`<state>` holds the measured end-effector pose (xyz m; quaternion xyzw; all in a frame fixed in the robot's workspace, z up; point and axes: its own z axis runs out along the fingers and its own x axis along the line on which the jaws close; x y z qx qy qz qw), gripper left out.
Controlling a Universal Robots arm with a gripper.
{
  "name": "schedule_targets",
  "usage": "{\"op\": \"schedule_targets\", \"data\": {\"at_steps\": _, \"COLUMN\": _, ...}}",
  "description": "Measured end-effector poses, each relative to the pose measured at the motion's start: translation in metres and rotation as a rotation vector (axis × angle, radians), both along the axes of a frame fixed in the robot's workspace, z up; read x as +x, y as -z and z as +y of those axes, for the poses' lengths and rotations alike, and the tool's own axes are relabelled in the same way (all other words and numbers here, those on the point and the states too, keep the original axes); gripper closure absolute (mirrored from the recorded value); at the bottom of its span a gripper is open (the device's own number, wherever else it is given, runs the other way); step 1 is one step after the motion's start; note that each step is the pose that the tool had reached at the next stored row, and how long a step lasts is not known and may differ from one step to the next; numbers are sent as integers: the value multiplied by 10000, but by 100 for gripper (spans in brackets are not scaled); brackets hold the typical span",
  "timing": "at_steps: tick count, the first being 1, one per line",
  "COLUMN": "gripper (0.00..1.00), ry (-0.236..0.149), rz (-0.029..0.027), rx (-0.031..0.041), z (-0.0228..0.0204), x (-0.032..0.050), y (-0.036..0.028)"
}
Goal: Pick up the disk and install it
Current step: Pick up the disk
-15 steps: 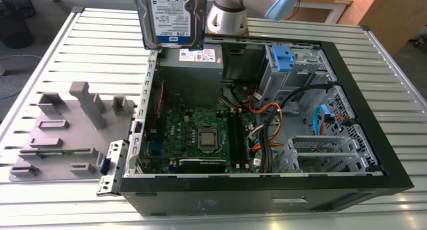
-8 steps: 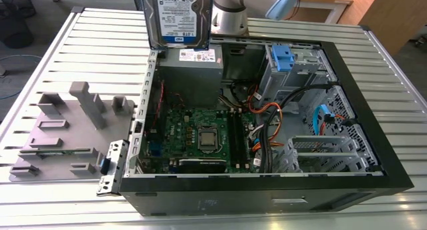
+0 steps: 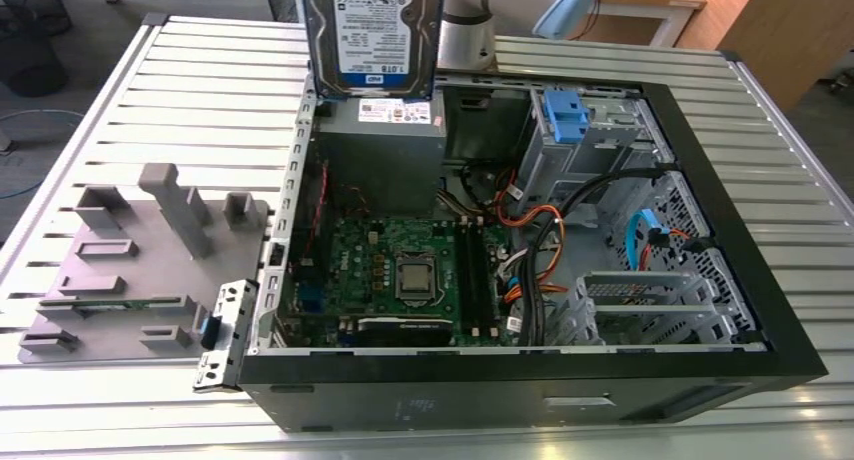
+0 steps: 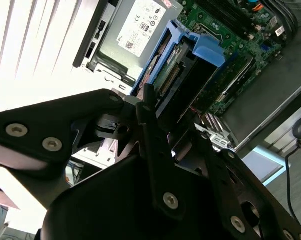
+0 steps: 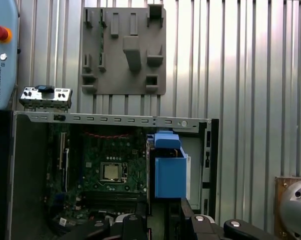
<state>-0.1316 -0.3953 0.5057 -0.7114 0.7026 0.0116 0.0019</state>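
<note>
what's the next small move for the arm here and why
Probably a short sideways carry toward the exterior view's right, staying high. The gripper holds the disk upright above the power supply, while the drive cage with its blue clip stands further right inside the case.

Exterior view sits fairly high, angled down across the tabletop [image 3: 200, 80] into the open case [image 3: 534, 395], mid range. First wrist view stares straight down on the case from well above. Second wrist view is right up close, peering along the disk [image 4: 183, 75]. All three catch the motherboard [image 3: 400, 270].
</note>
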Motion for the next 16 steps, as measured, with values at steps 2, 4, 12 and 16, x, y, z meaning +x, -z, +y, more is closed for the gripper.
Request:
{"op": "schedule_targets", "data": {"at_steps": 2, "gripper": 65, "ry": 0, "rz": 0, "rx": 0, "z": 0, "x": 33, "y": 0}}
{"op": "schedule_targets", "data": {"at_steps": 4, "gripper": 65, "ry": 0, "rz": -1, "rx": 0, "z": 0, "x": 68, "y": 0}}
{"op": "schedule_targets", "data": {"at_steps": 12, "gripper": 65, "ry": 0, "rz": 0, "rx": 0, "z": 0, "x": 185, "y": 0}}
{"op": "schedule_targets", "data": {"at_steps": 16, "gripper": 65, "ry": 1, "rz": -1, "rx": 0, "z": 0, "x": 201, "y": 0}}
